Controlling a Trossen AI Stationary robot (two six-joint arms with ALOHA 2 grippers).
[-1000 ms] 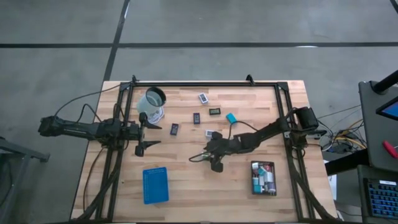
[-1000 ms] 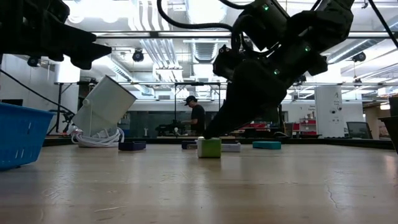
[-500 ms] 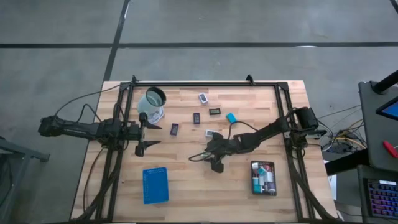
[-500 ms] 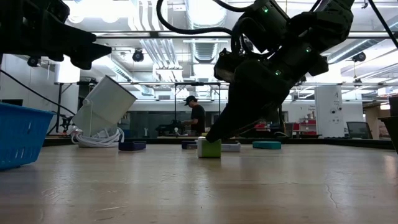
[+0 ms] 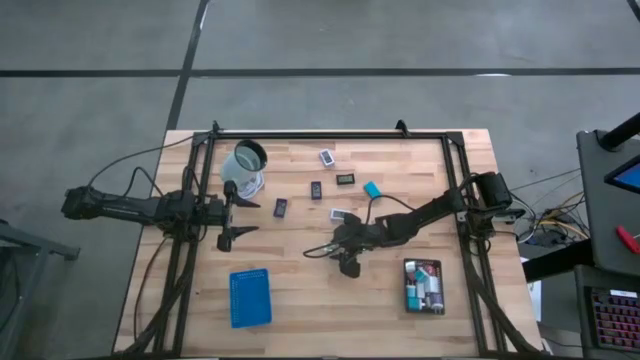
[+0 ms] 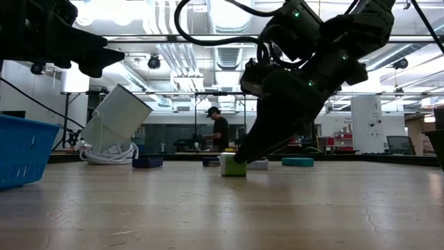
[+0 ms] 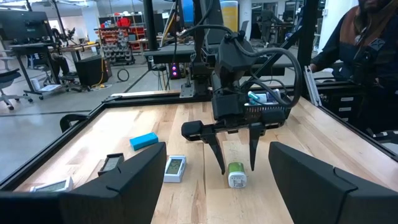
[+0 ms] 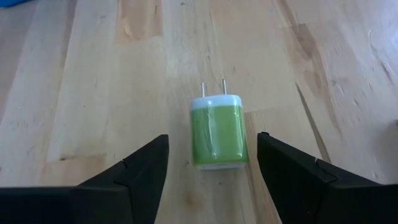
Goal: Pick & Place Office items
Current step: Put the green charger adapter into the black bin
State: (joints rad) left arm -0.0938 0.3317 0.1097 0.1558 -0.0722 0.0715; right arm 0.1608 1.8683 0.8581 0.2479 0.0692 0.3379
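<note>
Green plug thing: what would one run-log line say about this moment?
right gripper: open, straddling green charger, not gripping | charger: lying on table | left gripper: open, waiting near cup

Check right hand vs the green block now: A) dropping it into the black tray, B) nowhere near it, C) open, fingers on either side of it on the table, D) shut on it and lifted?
C: the right hand is open, its fingers flanking the green block, which lies flat on the wooden table.
</note>
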